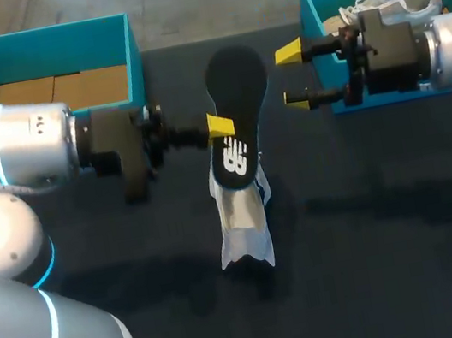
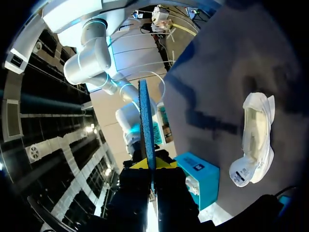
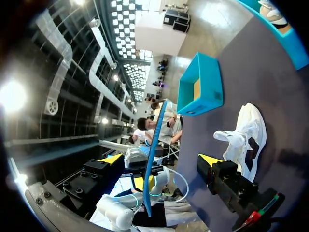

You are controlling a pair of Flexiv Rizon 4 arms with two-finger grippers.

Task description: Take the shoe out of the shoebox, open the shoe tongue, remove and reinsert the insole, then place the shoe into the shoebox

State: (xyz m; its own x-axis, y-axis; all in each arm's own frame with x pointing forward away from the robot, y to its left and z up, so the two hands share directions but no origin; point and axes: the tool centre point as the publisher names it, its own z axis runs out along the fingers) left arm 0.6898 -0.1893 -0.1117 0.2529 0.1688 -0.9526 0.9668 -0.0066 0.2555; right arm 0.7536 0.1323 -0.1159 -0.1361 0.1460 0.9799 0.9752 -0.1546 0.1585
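My left gripper point(image 1: 219, 125) is shut on the side edge of a black insole point(image 1: 240, 106) and holds it roughly flat above the table's middle. In the left wrist view the insole point(image 2: 146, 125) shows edge-on, blue, pinched in the gripper point(image 2: 150, 165). The white shoe point(image 1: 243, 218) lies on the dark table under the insole, also seen as the shoe point(image 2: 256, 137) and the shoe point(image 3: 247, 140). My right gripper point(image 1: 293, 75) stands open just right of the insole, apart from it. In its own view the insole point(image 3: 153, 145) is ahead of the gripper point(image 3: 161, 162), in line with the gap.
A blue shoebox point(image 1: 126, 64) with cardboard inside stands at the back left, also visible as the box point(image 3: 186, 89). A second blue box point(image 1: 316, 32) at the back right, behind my right gripper, holds another white shoe point(image 1: 394, 4). The box point(image 2: 207, 181) shows beside my left gripper.
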